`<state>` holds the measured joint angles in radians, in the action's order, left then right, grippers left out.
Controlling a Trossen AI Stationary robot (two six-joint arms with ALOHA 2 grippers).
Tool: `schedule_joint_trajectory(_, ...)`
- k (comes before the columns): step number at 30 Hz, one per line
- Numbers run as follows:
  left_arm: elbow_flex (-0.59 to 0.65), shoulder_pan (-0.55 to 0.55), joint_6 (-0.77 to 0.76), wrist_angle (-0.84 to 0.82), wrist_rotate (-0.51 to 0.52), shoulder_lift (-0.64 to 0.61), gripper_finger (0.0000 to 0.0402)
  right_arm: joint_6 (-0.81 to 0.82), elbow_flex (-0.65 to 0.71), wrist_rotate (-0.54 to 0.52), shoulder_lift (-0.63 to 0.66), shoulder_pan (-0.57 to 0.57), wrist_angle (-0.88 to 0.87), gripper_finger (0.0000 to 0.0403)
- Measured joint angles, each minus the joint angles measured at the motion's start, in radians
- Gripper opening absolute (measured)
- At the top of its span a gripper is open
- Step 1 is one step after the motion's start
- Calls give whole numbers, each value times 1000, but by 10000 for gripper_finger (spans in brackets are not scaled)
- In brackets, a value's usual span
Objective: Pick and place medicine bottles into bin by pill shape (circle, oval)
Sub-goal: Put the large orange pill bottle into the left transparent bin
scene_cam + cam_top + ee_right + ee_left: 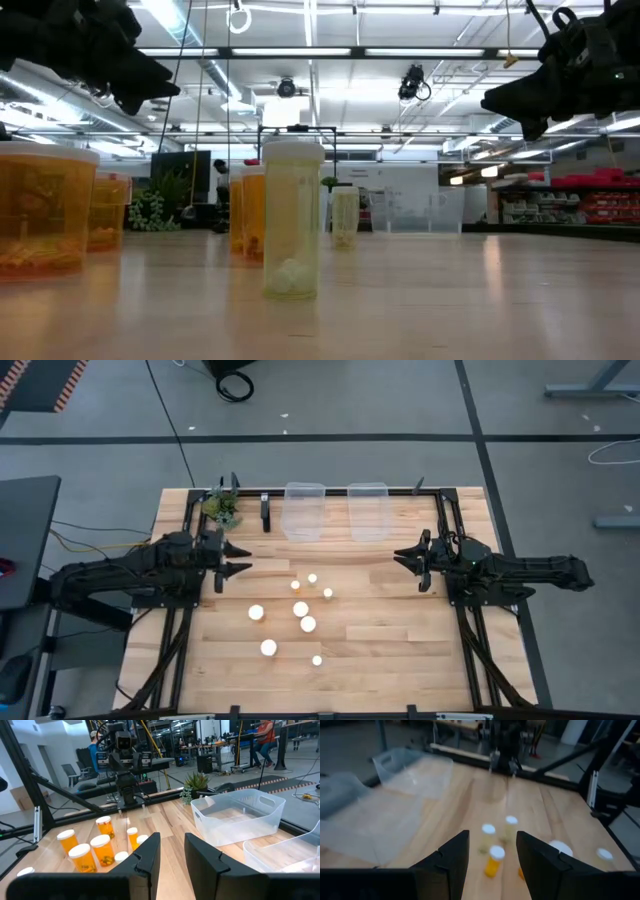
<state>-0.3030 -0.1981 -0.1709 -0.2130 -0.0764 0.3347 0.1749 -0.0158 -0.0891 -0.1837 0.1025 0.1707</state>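
Left gripper (pixel 243 558) hovers mid-left, fingers parted and empty; right gripper (pixel 402 557) mirrors it mid-right, gap narrower, also empty. The medicine bottles (pixel 301 609) cluster at centre, bare table (pixel 400 650) all round them.

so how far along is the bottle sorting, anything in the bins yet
Nothing looks done: both clear bins at the far edge look empty. Nothing is in hand: the left tool and right tool hover open and empty at either side. All the medicine bottles stand clustered mid-table, waiting to be sorted.

Left gripper (pixel 244 558) raised, jaws parted, empty, right gripper (pixel 398 559) likewise, narrower gap
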Motion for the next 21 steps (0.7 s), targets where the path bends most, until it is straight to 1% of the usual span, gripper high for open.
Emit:
schedule_joint_trajectory(5, -39, 3, -29, -111, -26, 15, 172, 0, 0, 0, 0, 0, 0, 95)
schedule_joint_trajectory(8, -51, 32, -72, -114, -40, 24, 172, 0, 0, 0, 0, 0, 0, 95)
schedule_joint_trajectory(10, -54, 57, -122, -86, -39, 39, 172, 0, 0, 0, 0, 0, 0, 95)
schedule_joint_trajectory(13, -66, 95, -154, -119, -13, 58, 171, 0, 0, 0, 0, 0, 0, 95)
schedule_joint_trajectory(21, -163, 201, -165, -286, 37, 181, 171, 0, 0, 0, 0, 0, -12, 95)
